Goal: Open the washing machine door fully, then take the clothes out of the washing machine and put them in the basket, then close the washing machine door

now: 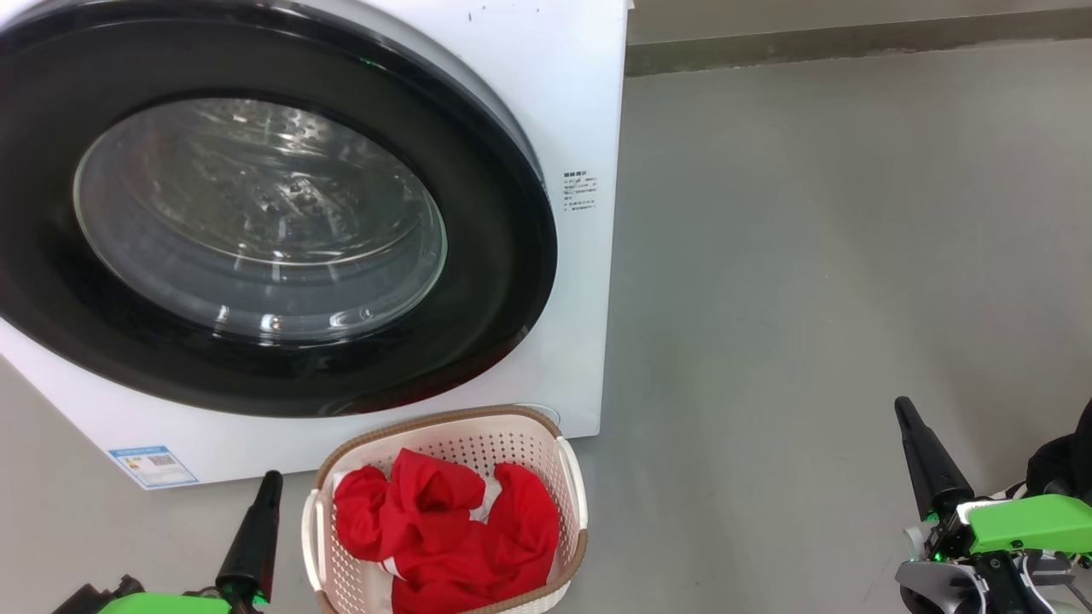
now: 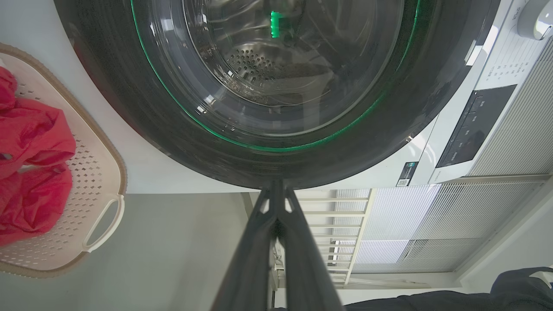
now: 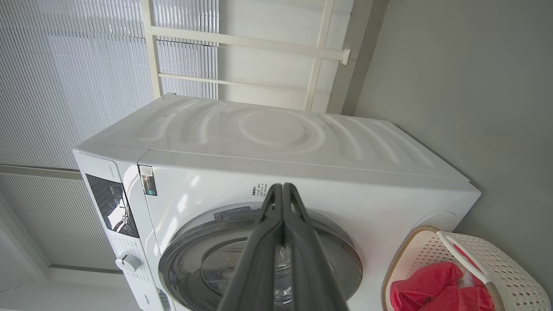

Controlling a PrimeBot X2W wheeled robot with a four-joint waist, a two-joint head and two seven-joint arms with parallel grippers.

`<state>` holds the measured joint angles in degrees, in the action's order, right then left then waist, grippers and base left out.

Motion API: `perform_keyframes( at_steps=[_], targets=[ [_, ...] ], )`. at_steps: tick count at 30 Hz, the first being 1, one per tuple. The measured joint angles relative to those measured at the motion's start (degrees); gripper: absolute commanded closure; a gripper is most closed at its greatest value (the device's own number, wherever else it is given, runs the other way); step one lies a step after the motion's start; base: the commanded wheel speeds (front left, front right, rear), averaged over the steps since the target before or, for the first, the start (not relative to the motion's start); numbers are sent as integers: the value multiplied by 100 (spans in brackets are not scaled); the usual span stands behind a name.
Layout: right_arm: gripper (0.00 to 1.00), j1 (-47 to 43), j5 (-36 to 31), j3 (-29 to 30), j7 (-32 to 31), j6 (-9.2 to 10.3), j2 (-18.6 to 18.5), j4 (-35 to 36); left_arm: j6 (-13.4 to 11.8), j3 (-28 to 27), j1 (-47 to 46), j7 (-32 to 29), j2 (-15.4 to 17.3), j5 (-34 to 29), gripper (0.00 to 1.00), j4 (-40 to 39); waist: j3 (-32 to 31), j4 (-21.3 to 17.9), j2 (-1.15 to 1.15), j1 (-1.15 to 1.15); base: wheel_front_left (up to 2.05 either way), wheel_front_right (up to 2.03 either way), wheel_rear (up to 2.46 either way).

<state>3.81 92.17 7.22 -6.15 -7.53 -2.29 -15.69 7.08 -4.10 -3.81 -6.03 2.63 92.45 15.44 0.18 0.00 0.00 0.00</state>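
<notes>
The washing machine (image 1: 580, 102) is a white box at the upper left. Its door (image 1: 478, 324), black-rimmed with a clear window, lies flush against the front. Just before the machine, on the floor, stands the cream basket (image 1: 444, 422) with the red clothes (image 1: 452, 529) heaped inside. My left gripper (image 1: 271, 479) is shut and empty, left of the basket. Far to the right, my right gripper (image 1: 903, 408) is shut and empty too. In the left wrist view the left gripper (image 2: 276, 190) points at the door's (image 2: 276, 86) rim. The right gripper (image 3: 282, 186) points at the machine (image 3: 281, 134) from further off.
Bare grey floor (image 1: 810, 256) stretches right of the machine to a wall base (image 1: 853, 43). A dark shape (image 1: 1058, 460) sits at the right edge beside my right arm. The machine's control panel (image 2: 471, 125) and knob (image 3: 127, 262) are at its top.
</notes>
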Motion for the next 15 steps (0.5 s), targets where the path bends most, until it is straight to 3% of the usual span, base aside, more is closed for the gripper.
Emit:
perform_keyframes(
  at_steps=[15],
  targets=[
    [100,0,0,1,0,0,1,0,0,-7,0,-1,-4,0,100,0,0,0,0,0,0,0,0]
  ],
)
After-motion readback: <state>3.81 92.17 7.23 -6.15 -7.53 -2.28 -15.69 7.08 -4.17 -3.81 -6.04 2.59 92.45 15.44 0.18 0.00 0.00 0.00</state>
